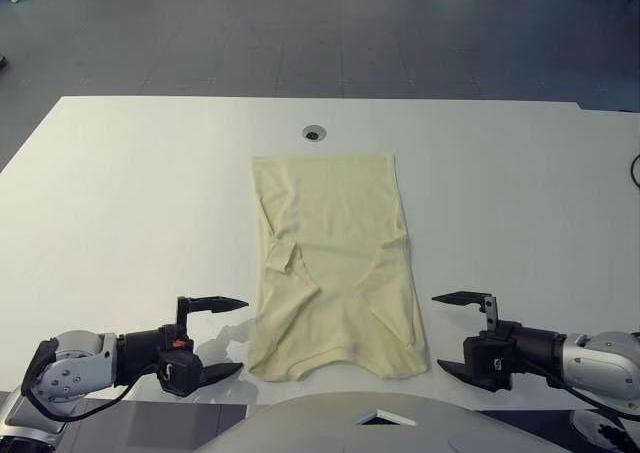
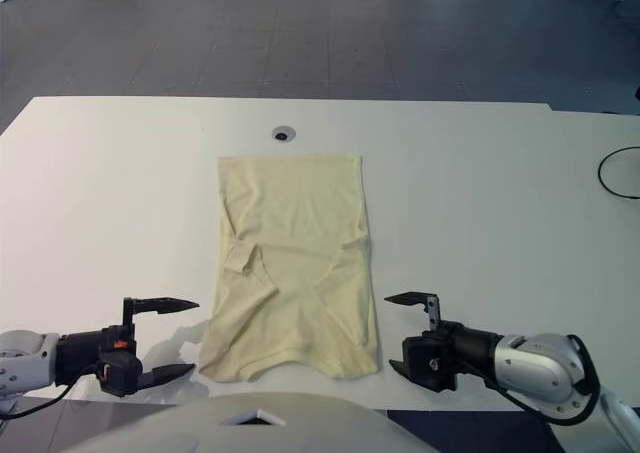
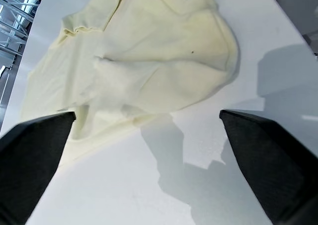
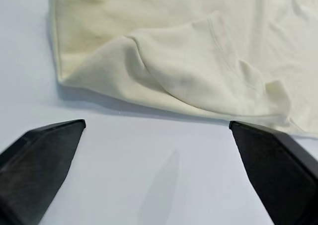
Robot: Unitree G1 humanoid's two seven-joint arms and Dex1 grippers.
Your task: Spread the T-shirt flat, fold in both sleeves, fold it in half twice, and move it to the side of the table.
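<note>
A pale yellow T-shirt (image 1: pixel 334 263) lies lengthwise on the middle of the white table (image 1: pixel 120 203), both sleeves folded in over the body, its collar end near the front edge. My left gripper (image 1: pixel 222 337) stands open just left of the shirt's near left corner, nothing between its fingers. My right gripper (image 1: pixel 447 333) is open too, a little right of the near right corner. The left wrist view shows the shirt's rounded shoulder corner (image 3: pixel 218 46) ahead of the open jaws. In the right wrist view, the folded sleeve edge (image 4: pixel 164 71) lies beyond the open fingers.
A small round grommet hole (image 1: pixel 315 133) sits in the table behind the shirt's far hem. A black cable (image 2: pixel 620 173) loops at the table's right edge. Bare tabletop spreads wide to the left and right of the shirt.
</note>
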